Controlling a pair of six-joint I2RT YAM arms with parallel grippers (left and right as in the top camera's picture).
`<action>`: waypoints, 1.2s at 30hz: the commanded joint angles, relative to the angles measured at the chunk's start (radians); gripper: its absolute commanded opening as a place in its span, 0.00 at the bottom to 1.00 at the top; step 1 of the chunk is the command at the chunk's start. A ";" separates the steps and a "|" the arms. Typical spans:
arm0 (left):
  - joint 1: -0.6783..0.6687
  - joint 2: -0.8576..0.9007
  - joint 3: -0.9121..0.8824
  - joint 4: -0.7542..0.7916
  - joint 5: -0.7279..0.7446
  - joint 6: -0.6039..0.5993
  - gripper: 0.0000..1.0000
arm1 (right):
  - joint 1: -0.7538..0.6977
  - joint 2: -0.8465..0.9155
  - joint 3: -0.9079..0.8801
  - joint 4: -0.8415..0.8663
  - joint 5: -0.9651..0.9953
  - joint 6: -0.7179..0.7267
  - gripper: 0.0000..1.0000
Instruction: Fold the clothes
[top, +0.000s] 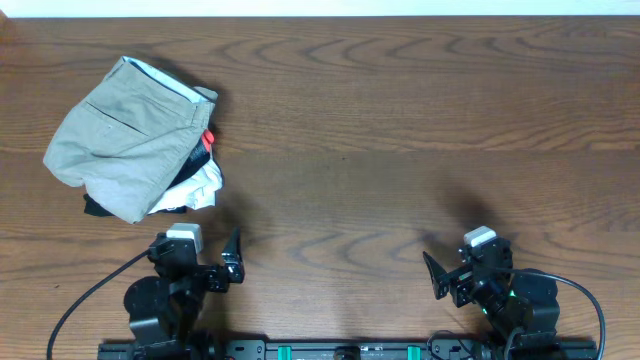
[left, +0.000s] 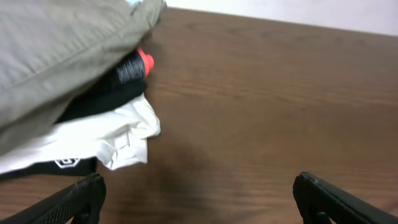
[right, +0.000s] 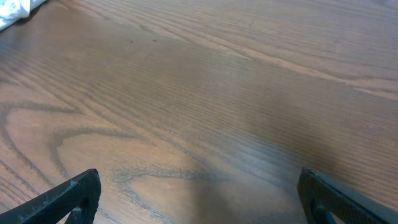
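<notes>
Down at the near edge of the table, your left pincer hangs well above the wood with its jaws wide apart and nothing between them. From the left wrist view the two dark fingertips sit at the bottom corners, bare brown grain between them. Over near the near right corner, your right pincer stands just as wide, empty too, and its own camera shows only wood grain ahead of it.

Just beyond the left pincer comes the pile of white and black garments, crumpled, its white cloth spilling out toward you. A red bit pokes out on the pile's right side, beside a black fold.

On top of that pile lie the shorts, khaki grey-green, bundled into a rough slanted block, with the pale blue waistband showing along the upper edge. They sit on the left part of the table, toward the far left corner, well apart from the right pincer. The far right half is bare wood.
</notes>
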 joint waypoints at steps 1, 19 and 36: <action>-0.005 -0.009 -0.039 0.005 0.009 0.028 0.98 | -0.009 -0.008 -0.003 0.000 -0.003 -0.011 0.99; -0.004 -0.008 -0.084 0.024 0.009 0.028 0.98 | -0.009 -0.008 -0.003 0.000 -0.003 -0.011 0.99; -0.004 -0.008 -0.084 0.024 0.009 0.028 0.98 | -0.009 -0.008 -0.003 0.000 -0.003 -0.011 0.99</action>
